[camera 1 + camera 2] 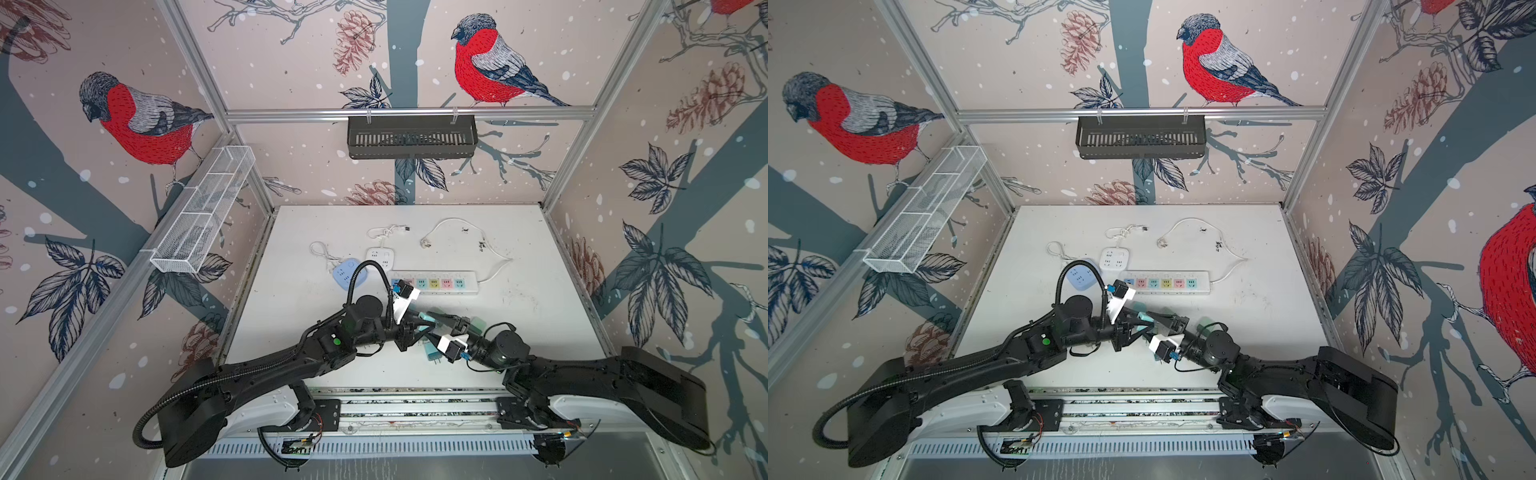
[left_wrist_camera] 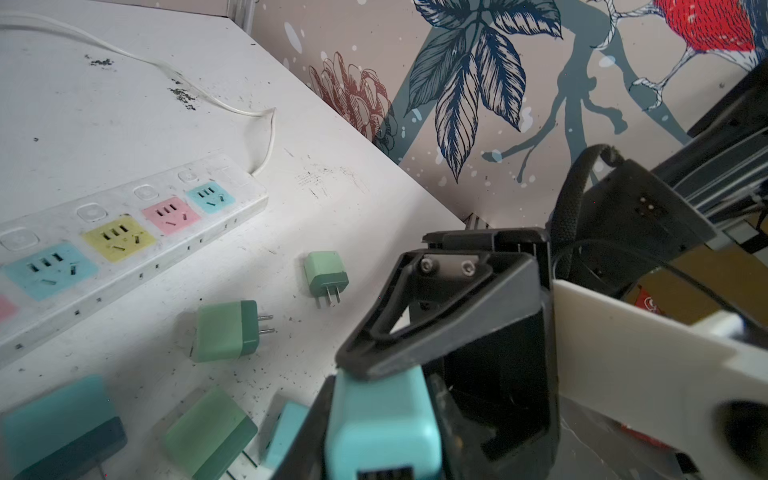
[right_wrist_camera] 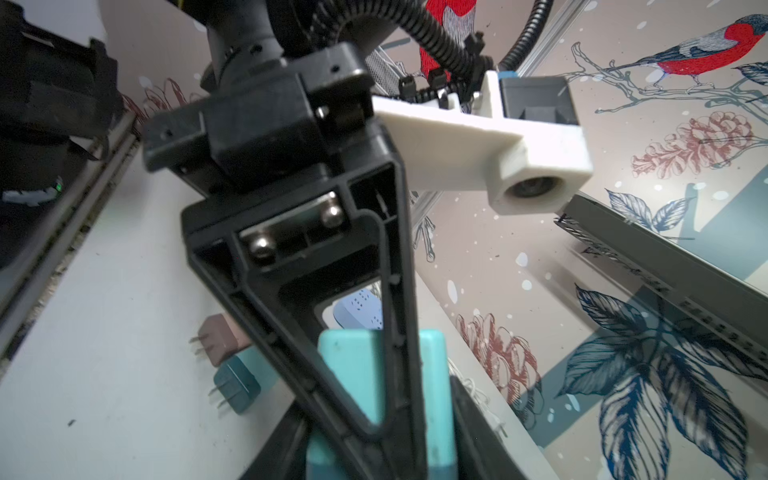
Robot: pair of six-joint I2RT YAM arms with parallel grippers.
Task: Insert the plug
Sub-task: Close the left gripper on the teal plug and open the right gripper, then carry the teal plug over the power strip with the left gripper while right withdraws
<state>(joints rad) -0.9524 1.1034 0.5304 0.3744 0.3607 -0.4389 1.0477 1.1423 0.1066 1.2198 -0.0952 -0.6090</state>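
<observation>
Two sets of jaws clamped on one teal plug (image 2: 382, 415), lifted clear of the table (image 1: 519, 324), on the robot's side of the power strip (image 2: 124, 232) and not touching it. Tight clamp from the left gripper (image 2: 382, 446) across the plug's body; same from the right gripper (image 3: 386, 455), pinching it from the opposite side, fingers crossing. Looks like a mid-air handover. USB end plain in the left wrist view; prongs hidden everywhere, direction impossible to tell.

To do this well: open the right gripper only, slowly, and only after judging the left hold square rather than pinched on a corner. Back it straight out along its own fingers, without twisting the plug. Check the prongs before carrying anything over. Aim for a free coloured socket on the strip, every visible one apparently empty. Pass above the loose green plugs (image 2: 226, 330) lying on the table near the strip, not through them. Press straight down at the socket; probably a light strip, likely to slide under a sideways push.
</observation>
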